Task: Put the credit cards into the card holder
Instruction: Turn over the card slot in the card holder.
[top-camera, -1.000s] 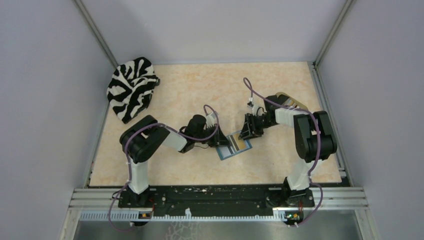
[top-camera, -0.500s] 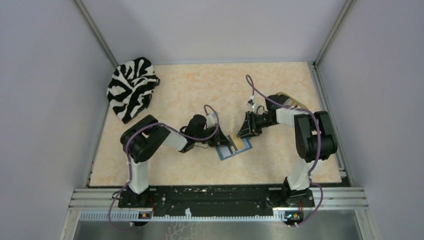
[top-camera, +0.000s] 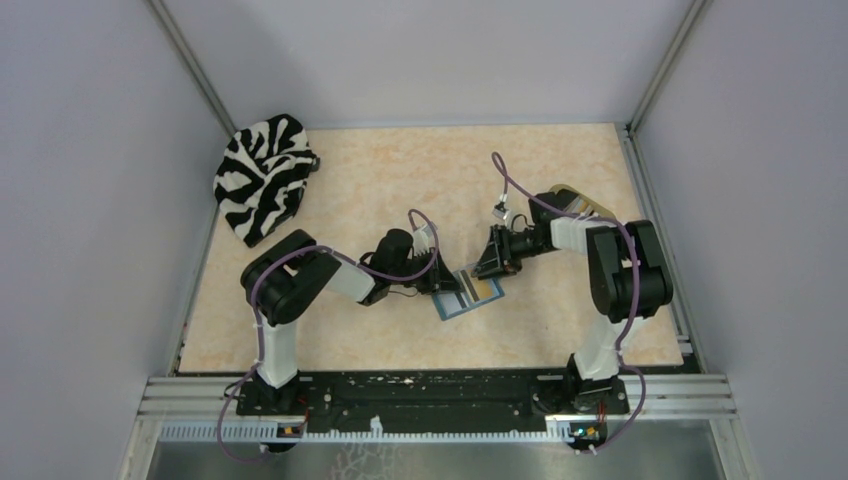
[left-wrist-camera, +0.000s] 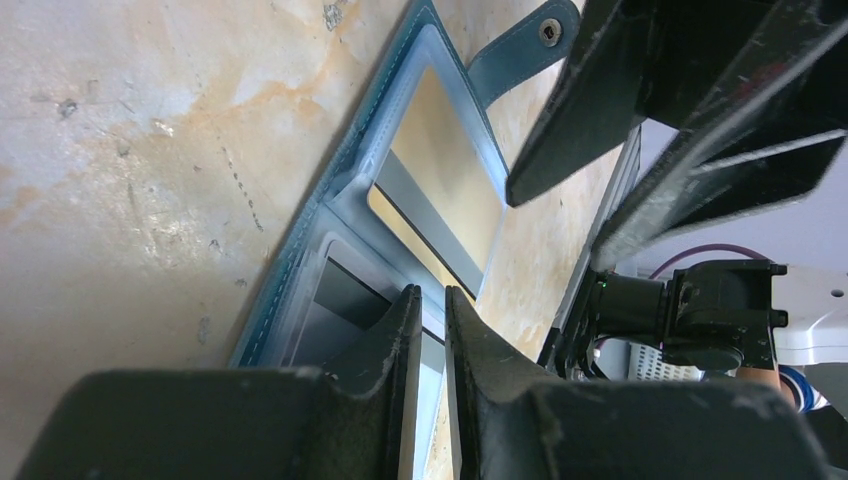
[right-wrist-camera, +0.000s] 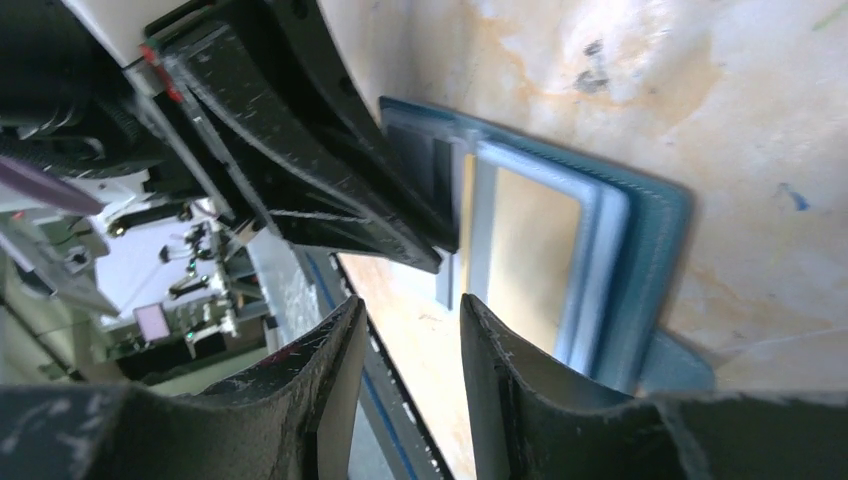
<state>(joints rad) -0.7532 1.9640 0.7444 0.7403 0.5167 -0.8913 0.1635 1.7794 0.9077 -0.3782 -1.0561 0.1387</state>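
Note:
The teal card holder (top-camera: 466, 295) lies open on the table between the arms. A tan-orange credit card (right-wrist-camera: 530, 250) sits in its pale blue right pocket, also seen as the tan card (left-wrist-camera: 450, 180) in the left wrist view. A pale card with a dark stripe (left-wrist-camera: 340, 300) fills the left pocket. My left gripper (left-wrist-camera: 430, 300) is shut to a thin slit with nothing in it, its tips resting on the holder's left half. My right gripper (right-wrist-camera: 412, 320) hangs open and empty at the holder's right edge, beside the snap tab (right-wrist-camera: 675, 365).
A zebra-striped cloth (top-camera: 262, 175) lies bunched at the back left corner. A beige tray (top-camera: 582, 200) shows partly behind the right arm at the right edge. Grey walls close in three sides of the tabletop.
The right gripper's jaws have narrowed a little and its wrist has shifted slightly left. The left arm and the card holder have stayed put.

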